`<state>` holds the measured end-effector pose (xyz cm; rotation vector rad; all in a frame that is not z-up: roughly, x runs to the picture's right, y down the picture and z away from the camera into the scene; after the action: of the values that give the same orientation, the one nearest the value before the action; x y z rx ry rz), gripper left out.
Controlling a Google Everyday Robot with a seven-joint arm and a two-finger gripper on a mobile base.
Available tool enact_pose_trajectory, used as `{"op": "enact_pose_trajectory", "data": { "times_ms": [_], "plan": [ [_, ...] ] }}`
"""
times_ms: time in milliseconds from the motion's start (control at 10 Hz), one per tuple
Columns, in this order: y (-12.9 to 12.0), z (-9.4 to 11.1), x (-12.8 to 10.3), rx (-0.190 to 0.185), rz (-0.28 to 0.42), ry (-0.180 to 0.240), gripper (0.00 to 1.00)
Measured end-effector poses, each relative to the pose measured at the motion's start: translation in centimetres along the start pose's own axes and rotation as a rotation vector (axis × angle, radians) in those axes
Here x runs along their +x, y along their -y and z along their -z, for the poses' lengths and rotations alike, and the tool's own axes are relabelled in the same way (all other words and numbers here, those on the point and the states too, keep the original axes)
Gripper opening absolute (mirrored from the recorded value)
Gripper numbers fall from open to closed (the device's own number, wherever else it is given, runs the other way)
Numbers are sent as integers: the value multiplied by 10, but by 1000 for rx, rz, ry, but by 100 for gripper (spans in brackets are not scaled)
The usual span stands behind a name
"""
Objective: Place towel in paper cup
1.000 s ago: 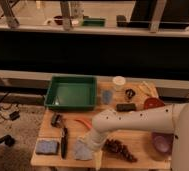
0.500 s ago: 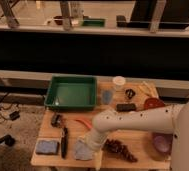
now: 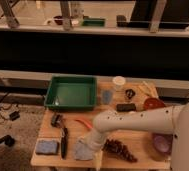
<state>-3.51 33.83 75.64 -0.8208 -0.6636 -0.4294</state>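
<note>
Towel (image 3: 80, 150) flat, squarish; gripper (image 3: 92, 149) at right edge, jaws apart.

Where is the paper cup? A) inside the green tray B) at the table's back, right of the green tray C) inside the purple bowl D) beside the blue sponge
B: the paper cup stands at the back, right of the green tray; the gripper is in front, at the towel.

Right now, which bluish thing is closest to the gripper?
The flat towel: the gripper is at its edge; the sponge and upright piece lie farther off.
</note>
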Motion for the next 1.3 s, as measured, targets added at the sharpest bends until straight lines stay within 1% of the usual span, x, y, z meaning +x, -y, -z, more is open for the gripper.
{"op": "enact_pose_trajectory", "data": {
  "times_ms": [200, 300, 600, 700, 1200, 1300],
  "plan": [
    [1, -1, 0, 0, 3, 3, 99],
    [1, -1, 0, -5, 5, 4, 92],
    [1, -2, -1, -12, 4, 12, 63],
    [1, -2, -1, -12, 8, 10, 59],
    [2, 6, -1, -16, 16, 7, 59],
    [2, 6, -1, -16, 15, 7, 58]
  ]
}}
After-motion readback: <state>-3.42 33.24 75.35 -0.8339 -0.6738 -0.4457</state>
